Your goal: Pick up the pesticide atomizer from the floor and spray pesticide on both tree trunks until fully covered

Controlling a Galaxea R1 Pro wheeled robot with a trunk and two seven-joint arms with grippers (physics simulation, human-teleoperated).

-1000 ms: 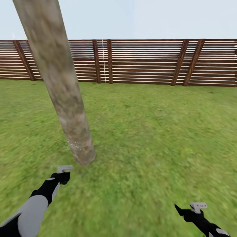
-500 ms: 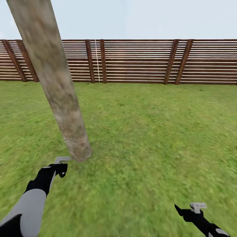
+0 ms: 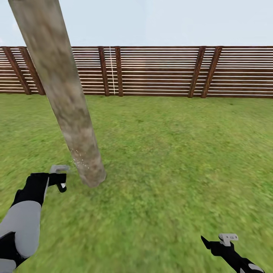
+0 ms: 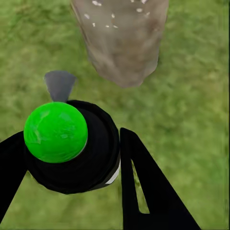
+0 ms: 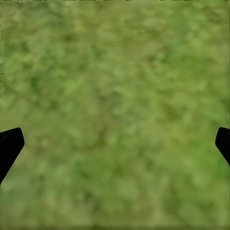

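Clamping atomizer (image 4: 72,146) in left gripper (image 3: 60,181), aiming nozzle at trunk (image 3: 81,151) base, sweeping upward; right gripper (image 3: 217,241) spread, empty.

A garden: grass lawn (image 3: 170,159), slatted wooden fence (image 3: 159,71), tree trunk (image 3: 64,94).

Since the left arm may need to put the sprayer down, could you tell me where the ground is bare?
Open grass runs from the tree trunk across to the fence, and around the right gripper. It is tight only at the trunk's base, beside the left gripper holding the atomizer.

Even, bright daylight; no cast shadows; grass (image 3: 170,159) blurred
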